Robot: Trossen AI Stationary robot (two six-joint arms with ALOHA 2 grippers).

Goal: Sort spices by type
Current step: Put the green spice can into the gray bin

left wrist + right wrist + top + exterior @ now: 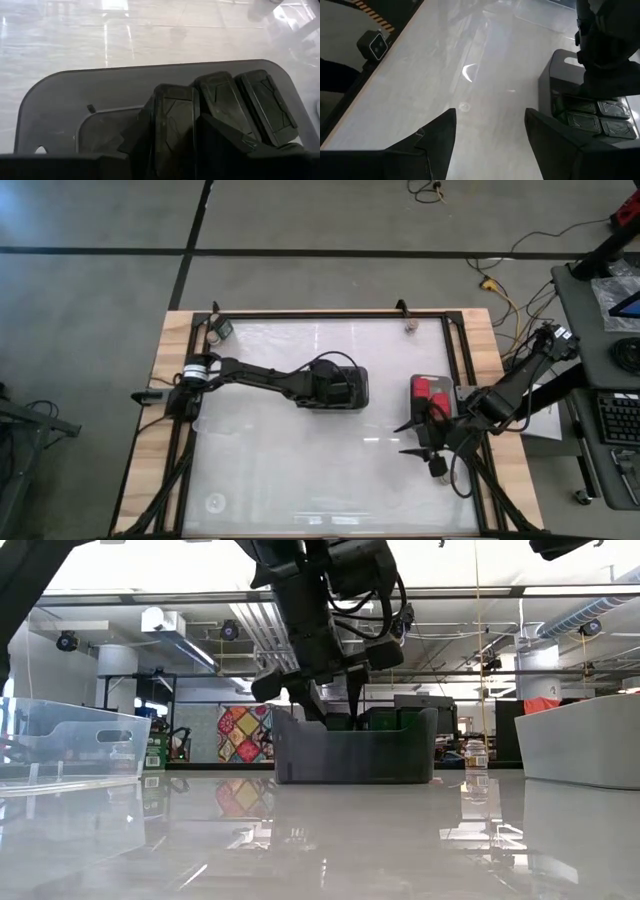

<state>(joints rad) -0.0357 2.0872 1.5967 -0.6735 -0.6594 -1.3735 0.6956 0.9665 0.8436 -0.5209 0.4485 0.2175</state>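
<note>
- left gripper (pixel 187 150) down in dark tray (pixel 60 100), fingers around a dark block (pixel 174 120)
- right gripper (pixel 490 135) spread apart, empty, above table (pixel 470 100)

High view: overhead, straight down, far enough to take in the whole surface (pixel 300 470) and floor around it. Low view: at surface height, level, facing the room; dark bin (pixel 355 747) at frame centre. Left wrist view: close, looking down into that same bin (pixel 100 95). Right wrist view: looks across the surface, the bin (pixel 560 75) at right of frame.
</note>
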